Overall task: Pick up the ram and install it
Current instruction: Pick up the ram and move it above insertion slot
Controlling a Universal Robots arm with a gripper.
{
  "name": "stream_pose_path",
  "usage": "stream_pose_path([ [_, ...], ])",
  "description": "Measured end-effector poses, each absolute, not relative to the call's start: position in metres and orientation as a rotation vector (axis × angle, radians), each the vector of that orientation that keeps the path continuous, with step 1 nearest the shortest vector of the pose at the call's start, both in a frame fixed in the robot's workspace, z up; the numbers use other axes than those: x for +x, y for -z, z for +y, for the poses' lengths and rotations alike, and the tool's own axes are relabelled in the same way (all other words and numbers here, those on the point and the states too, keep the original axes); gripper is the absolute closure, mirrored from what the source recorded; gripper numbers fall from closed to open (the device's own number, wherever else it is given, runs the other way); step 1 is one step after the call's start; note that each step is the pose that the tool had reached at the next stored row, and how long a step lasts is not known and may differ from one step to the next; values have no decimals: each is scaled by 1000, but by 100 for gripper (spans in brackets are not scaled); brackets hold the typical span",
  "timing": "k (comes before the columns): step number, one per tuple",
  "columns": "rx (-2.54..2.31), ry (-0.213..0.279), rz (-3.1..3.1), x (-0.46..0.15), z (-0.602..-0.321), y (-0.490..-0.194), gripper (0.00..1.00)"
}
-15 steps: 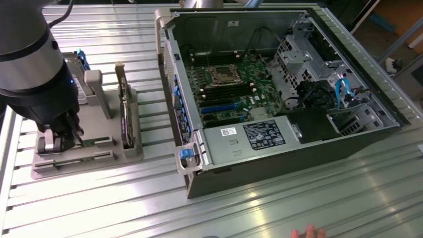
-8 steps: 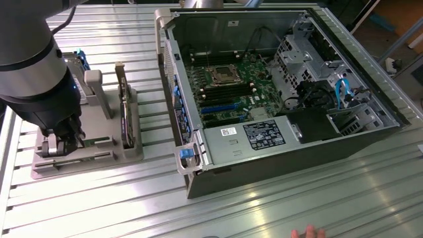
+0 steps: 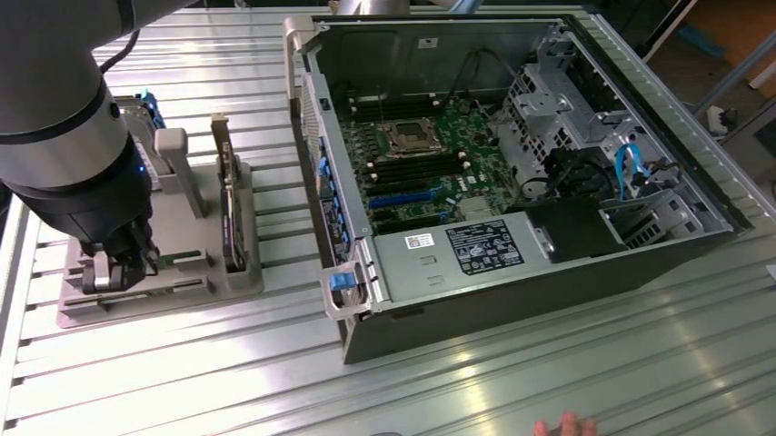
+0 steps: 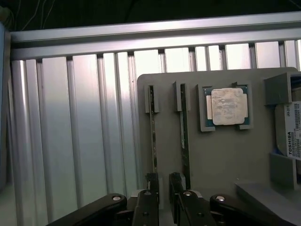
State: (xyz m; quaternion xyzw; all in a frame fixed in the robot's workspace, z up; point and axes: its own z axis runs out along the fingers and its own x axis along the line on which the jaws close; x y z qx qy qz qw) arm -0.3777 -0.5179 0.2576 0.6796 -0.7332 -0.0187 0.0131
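ribbed metal table (image 3: 510, 363) carrying a grey tray (image 3: 182, 289); gripper (image 3: 115, 268) hovers over the tray, jaws parted and empty; ram (image 4: 184, 141) stands on edge in a tray slot, just beside the gripper; approach step, seemingly; grasping calls for centring over its thin edge.

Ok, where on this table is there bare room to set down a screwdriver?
The widest bare stretch of table lies below the computer case in the exterior view, with a hand at its edge. The strip between case and gray holder is narrow; the holder is crowded, the gripper at it.
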Motion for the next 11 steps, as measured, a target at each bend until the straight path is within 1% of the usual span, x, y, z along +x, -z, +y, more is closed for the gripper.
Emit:
stream_pose_path([
  [11,2118,59,-2285,-378,-520,-241,76],
])
